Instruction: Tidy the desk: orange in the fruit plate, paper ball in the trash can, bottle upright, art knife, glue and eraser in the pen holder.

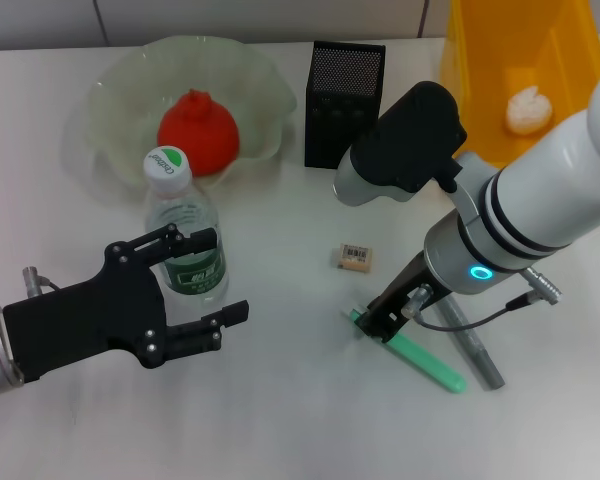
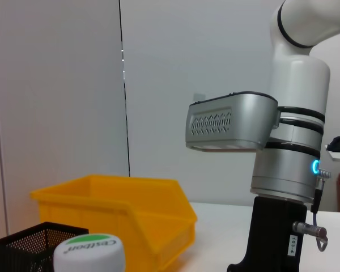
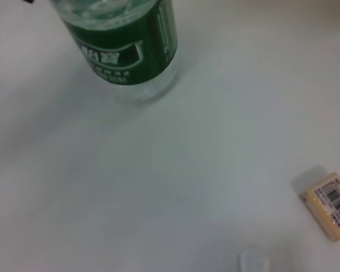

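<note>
Bottle (image 1: 184, 232): it is standing up straight on the table, long way running up and down, with its white and green cap (image 1: 167, 165) pointing up. It is sitting at about 9 o'clock in the head view.
Left gripper (image 1: 206, 280): its black fingers are spread apart. One finger (image 1: 193, 240) is lying against the bottle's green label and the other finger (image 1: 220, 317) is sticking out in the air beside the bottle's bottom.
Right gripper (image 1: 378, 325): it is reaching down at about 4 o'clock, right over the far end of the green knife (image 1: 416, 355). I cannot tell if its fingers are apart or together.
Green knife: it is lying flat, with its long way running from 10 o'clock to 4 o'clock.
Gray pen (image 1: 472, 346): it is lying flat just beside the green knife, on the 3 o'clock side.
Eraser (image 1: 353, 258): it is lying flat near the middle, between the bottle and the right arm.
Orange (image 1: 197, 130): it is sitting in the clear plate (image 1: 110, 95) at 11 o'clock.
Black mesh cup (image 1: 344, 89): it is standing up at 12 o'clock.
Yellow bin (image 1: 480, 60): it is sitting at 1 o'clock with a white paper ball (image 1: 527, 109) inside it.
</note>
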